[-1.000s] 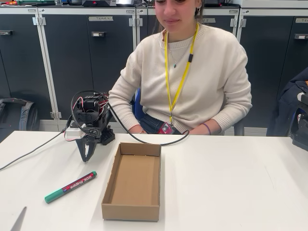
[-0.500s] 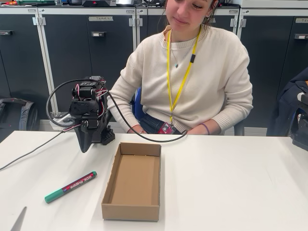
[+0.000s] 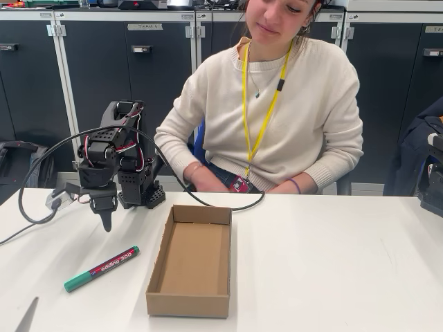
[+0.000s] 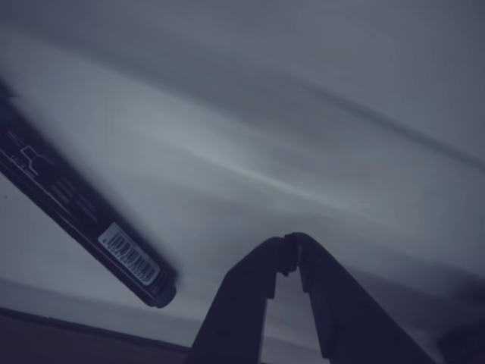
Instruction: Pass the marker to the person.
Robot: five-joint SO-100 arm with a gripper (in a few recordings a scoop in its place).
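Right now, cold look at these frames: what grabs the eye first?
The person in a cream sweater with a yellow lanyard, seated behind the table, dominates the fixed view. In front of them an open, empty cardboard box sits near the table's middle. To its left the marker lies flat on the table, with the black arm's pincer hanging tips-down above it, fingertips together in the wrist view and holding nothing.

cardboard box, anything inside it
The cardboard box shows only its bare brown floor. The near wall hides a thin strip of floor behind it. The marker lies outside, to its left on the table.
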